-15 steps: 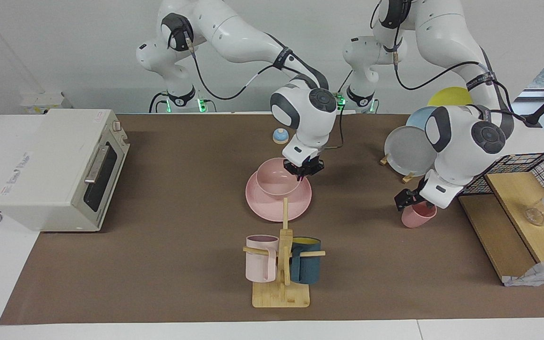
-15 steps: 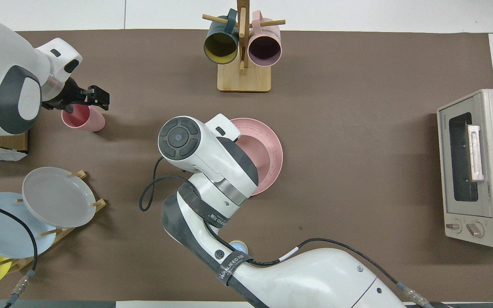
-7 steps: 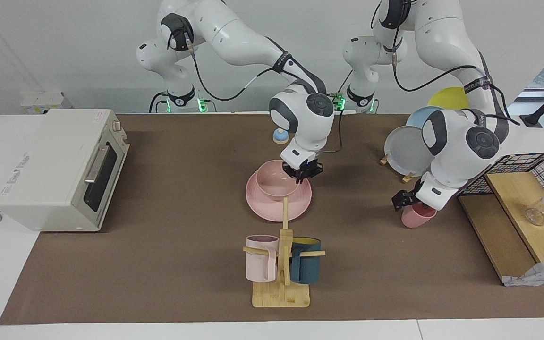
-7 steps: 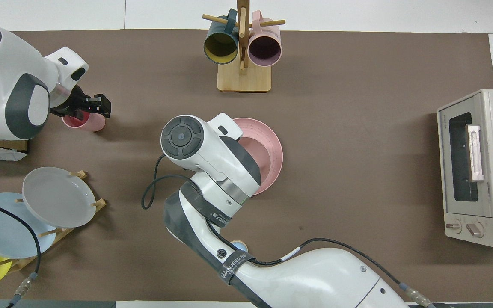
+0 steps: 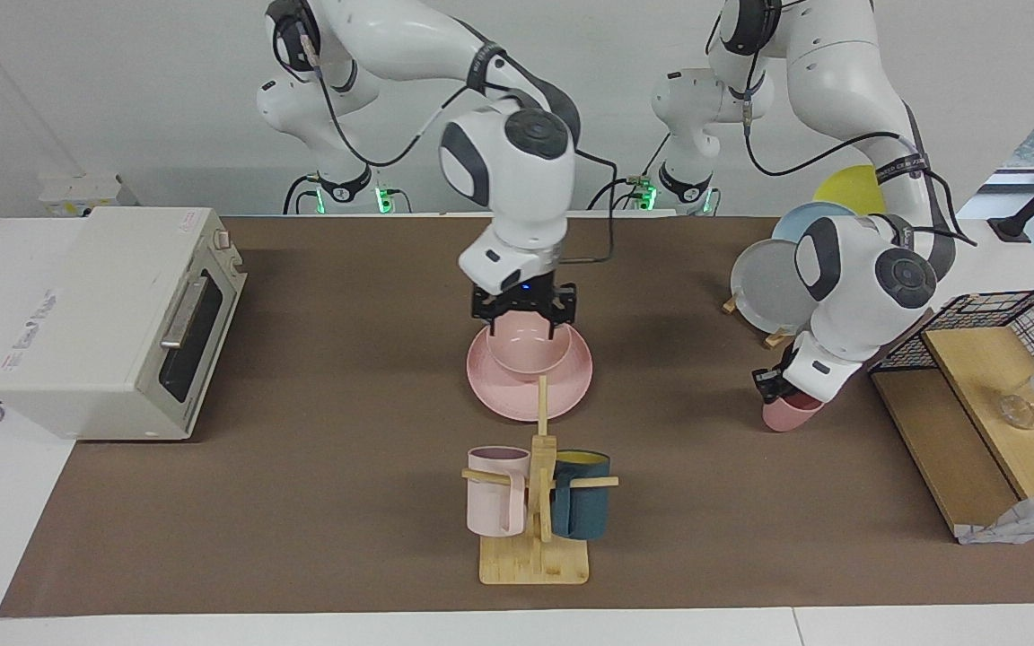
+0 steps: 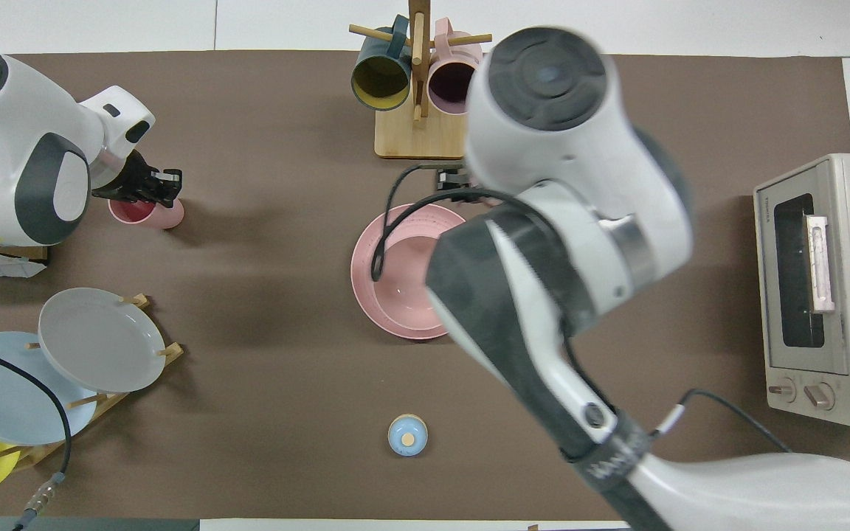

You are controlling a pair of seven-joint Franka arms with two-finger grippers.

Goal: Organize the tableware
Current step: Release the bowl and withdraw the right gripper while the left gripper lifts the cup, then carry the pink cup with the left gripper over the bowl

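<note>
L gripper (image 5: 775, 384) on cup (image 5: 791, 413), R gripper (image 5: 523, 309) open between bowl (image 5: 526, 348) and mug tree

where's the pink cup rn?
The pink cup stands on the mat toward the left arm's end of the table, under the left hand, farther from the robots than the plate rack.

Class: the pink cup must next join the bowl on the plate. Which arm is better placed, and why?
Left: the left gripper is already down at the pink cup. The right gripper hangs between the bowl and the mug tree.

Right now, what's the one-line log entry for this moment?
stage: cup pickup | left gripper: at pink cup rim | right gripper: open between pink bowl and mug tree | bowl: on pink plate
</note>
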